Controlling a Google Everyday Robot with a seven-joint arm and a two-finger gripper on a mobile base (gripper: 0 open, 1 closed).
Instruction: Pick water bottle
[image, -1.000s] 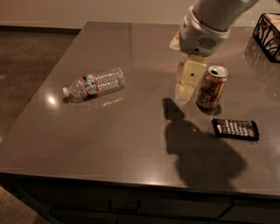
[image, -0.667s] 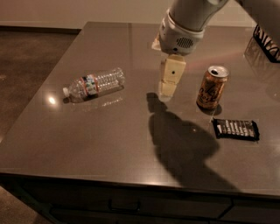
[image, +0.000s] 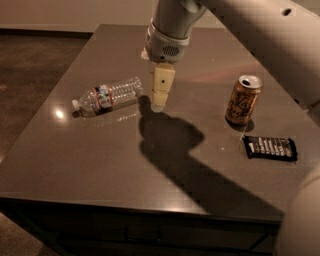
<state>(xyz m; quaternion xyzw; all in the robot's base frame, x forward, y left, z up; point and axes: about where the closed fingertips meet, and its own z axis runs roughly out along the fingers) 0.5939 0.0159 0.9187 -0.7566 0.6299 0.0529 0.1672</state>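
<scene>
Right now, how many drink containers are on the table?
2. The bottle lies on its side at left, the end effector hanging just right of it; the can stands upright at right, near a dark packet. The arm may hide more.

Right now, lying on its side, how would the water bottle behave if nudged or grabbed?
Round and on its side, the water bottle would probably roll if nudged. It looks clear and empty, so likely light, and its ribbed wall may dent. The gripper hangs beside its base.
</scene>
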